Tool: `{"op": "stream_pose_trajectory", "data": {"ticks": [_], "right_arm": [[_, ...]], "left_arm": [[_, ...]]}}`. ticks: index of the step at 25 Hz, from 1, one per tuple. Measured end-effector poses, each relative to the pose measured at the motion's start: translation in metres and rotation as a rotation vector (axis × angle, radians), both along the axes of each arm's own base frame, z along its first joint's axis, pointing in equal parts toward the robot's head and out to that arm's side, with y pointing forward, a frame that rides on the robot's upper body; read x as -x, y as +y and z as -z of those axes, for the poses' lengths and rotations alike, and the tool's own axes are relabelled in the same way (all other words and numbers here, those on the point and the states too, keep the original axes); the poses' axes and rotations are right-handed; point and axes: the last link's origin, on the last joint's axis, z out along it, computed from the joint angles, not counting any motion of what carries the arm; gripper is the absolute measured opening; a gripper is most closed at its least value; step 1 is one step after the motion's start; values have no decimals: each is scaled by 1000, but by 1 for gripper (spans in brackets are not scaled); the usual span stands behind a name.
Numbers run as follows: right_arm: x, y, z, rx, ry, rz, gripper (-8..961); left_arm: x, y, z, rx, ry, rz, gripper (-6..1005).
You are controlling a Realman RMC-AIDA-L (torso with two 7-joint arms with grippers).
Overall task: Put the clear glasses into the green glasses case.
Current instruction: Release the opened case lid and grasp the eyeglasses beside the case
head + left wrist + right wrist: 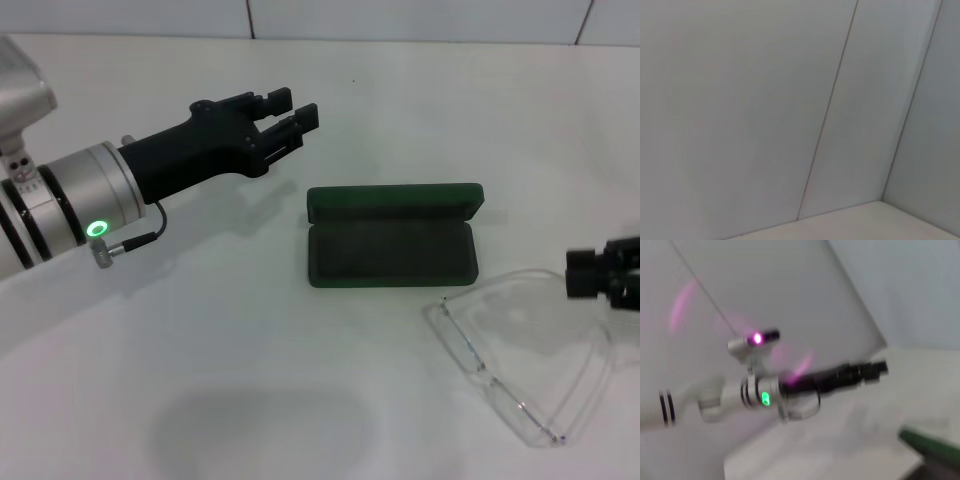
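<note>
The green glasses case (390, 240) lies open in the middle of the white table, its lid tipped back and its dark lining bare. A corner of the case (930, 449) shows in the right wrist view. To its front right the clear glasses (520, 355) rest on the table with their arms unfolded. My left gripper (293, 110) hovers above the table to the back left of the case, open and holding nothing. My left arm (790, 387) also appears blurred in the right wrist view. My right gripper (603, 272) pokes in at the right edge, just over the far side of the glasses.
A white panelled wall (420, 20) bounds the table at the back. The left wrist view holds only wall panels (790, 100) and a strip of table.
</note>
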Motion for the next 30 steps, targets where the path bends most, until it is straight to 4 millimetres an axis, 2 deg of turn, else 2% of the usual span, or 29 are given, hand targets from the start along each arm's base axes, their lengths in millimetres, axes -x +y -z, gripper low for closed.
{"op": "stream_pose_trajectory", "data": {"ticks": [8,9,11,17,22,30], "right_arm": [[47,13,18,140,-473,89,276],[58,16,23,157,-543,101,317],[63,18,27,171,-572,102,398],[88,23,53,219,-702,98,464],[101,22,76,231,-768,91,457],[107,21,94,229,-837,129,451]], "left_arm": [[9,15,-4,17,-2,-56,425],[9,16,-4,20,4,-56,425],[8,19,-4,26,15,-53,425],[5,24,-3,38,41,-38,425],[6,24,-3,39,48,-36,425],[7,22,-1,54,75,-25,425]]}}
